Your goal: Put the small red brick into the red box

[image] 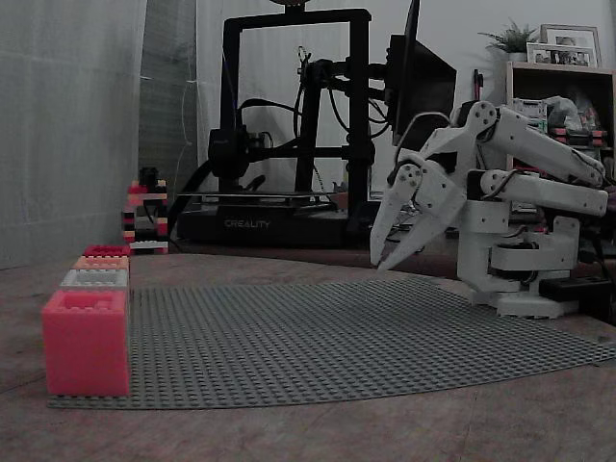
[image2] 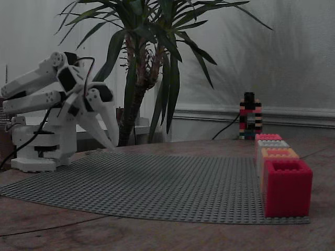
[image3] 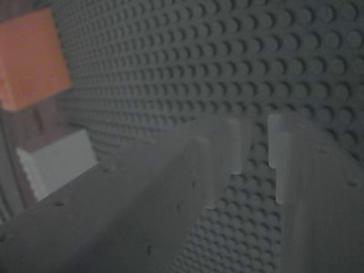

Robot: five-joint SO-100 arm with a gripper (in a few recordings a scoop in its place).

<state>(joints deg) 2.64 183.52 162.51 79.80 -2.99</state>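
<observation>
My hand (image: 387, 258) hangs above the grey studded baseplate (image: 337, 332), near the edge where my white base (image: 515, 279) stands. The fingers are a little apart and hold nothing; in the wrist view the tips (image3: 278, 142) show a narrow gap with only studs behind it. The baseplate lies on a brown wooden bench (image: 385, 423). Along the opposite edge of the plate four brick boxes stand in a row, with gaps between them. The red box (image2: 287, 187) is at one end of the row, the pinkish one (image: 85, 342) at the other, with an orange box (image2: 278, 153) and a grey box (image2: 272, 143) between them. I cannot find the small red brick. Behind the bench there are a black 3D printer (image: 289, 125), a palm plant (image2: 149, 57) and a pale curtain (image: 67, 125). The room is dim.
</observation>
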